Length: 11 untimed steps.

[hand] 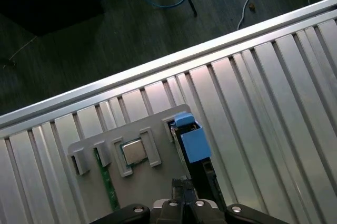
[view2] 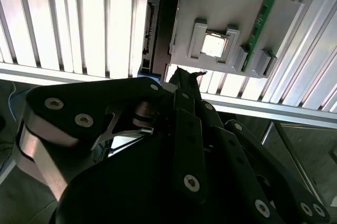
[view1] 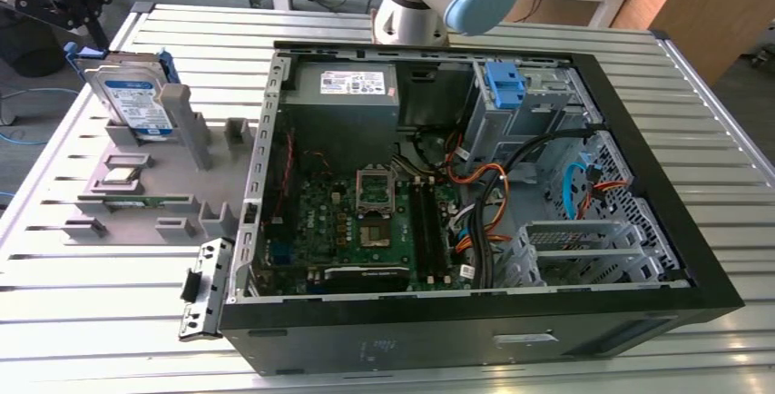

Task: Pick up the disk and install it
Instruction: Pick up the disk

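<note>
The slatted table [view1: 97, 321] carries an open case [view1: 400, 339]. Beside the case, on the exterior view's left, lies a grey holder [view1: 176, 176], the reference for everything below.

The disk [view1: 127, 94] stands upright on edge in a slot at the holder's far end, untouched. Its labelled face is turned outward and blue rails run down its sides.

The gripper [view2: 187, 74] hangs above the holder, near the disk's slot. Its fingers are pressed together with nothing between them.

A chip [view1: 122, 176] sits in a pocket at the holder's middle, and a memory stick [view1: 133, 200] lies in the groove just beyond it, away from the disk.

The disk is likely stiff, dense for its size and sensitive to knocks. Its metal faces look smooth, so a light pinch could slip. The best hold is probably across the two flat faces near the free top edge, centred so the disk lifts straight out of the slot. The plastic rails may flex, so they make a poorer grip.
</note>
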Motion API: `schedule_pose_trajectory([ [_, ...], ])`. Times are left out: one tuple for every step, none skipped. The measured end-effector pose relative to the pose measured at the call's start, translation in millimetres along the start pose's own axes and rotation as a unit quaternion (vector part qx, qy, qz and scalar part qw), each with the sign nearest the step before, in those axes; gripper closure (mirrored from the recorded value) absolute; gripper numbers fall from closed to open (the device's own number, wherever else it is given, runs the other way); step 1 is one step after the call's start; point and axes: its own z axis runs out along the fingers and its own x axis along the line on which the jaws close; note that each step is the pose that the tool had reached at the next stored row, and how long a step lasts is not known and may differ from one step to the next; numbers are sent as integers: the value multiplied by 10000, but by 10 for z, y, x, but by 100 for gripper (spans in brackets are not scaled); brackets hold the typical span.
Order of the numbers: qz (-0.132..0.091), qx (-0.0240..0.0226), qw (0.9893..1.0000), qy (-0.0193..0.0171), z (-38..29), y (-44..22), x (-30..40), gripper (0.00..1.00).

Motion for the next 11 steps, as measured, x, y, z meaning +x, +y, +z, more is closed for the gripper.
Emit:
schedule_pose_trajectory([
  [0, 1, 10000, 0, 1, -1, -1, 89],
  [0, 0, 10000, 0, 1, -4, -3, 89],
  [0, 0, 10000, 1, 0, -13, -6, 89],
  [-1, 0, 10000, 0, 1, -22, -9, 89],
  [-6, 0, 10000, 0, 1, -28, -12, 89],
  [-27, 0, 10000, 0, 2, -30, -14, 89],
  [-74, -1, 10000, 2, 4, -30, -14, 89],
  [-140, -2, 9999, 6, 6, -31, -13, 89],
  [-211, -2, 9998, 10, 9, -32, -13, 89],
  [-282, 1, 9996, 14, 13, -33, -13, 89],
  [-344, 12, 9994, 15, 17, -33, -12, 89],
])
